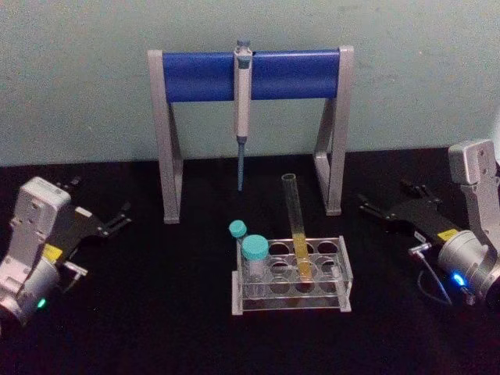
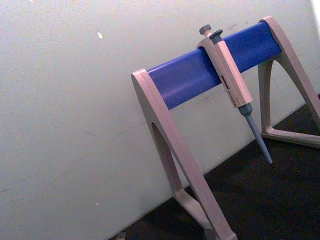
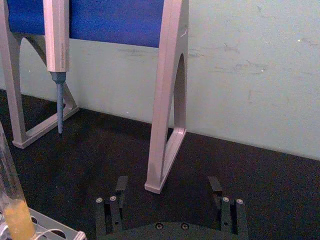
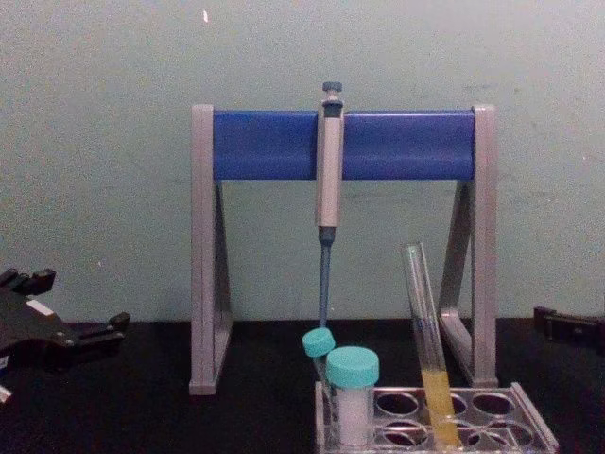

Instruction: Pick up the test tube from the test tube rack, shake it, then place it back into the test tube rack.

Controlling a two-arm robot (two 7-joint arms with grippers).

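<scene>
Head view: test tube (image 1: 296, 226) stands in the test tube rack (image 1: 291, 275), leaning slightly, near the middle of the tabletop (image 1: 156, 312) toward its front edge. Neither tool touches it. Left tool (image 1: 117, 220) rests by the tabletop's left edge, well apart from the tube; its fingers are spread. Right tool (image 1: 383, 207) rests by the right edge, nearer the rack but still apart; right wrist view shows its two fingers (image 3: 117, 197) standing wide with nothing between them.

Containers: one test tube, clear, capless, yellow liquid in its lower part. Two teal-capped vials (image 1: 255, 262) in the rack's left-hand holes; the nearer one holds white contents, the farther one's contents cannot be made out. Other rack holes open.

Behind the rack, toward the back edge: one grey stand (image 1: 250, 125) with a blue crossbar, one pipette (image 1: 241, 117) hanging from the bar, tip pointing down and clear of the tabletop.

Count: one tube, one rack, two vials, one stand, one pipette, two tools.
</scene>
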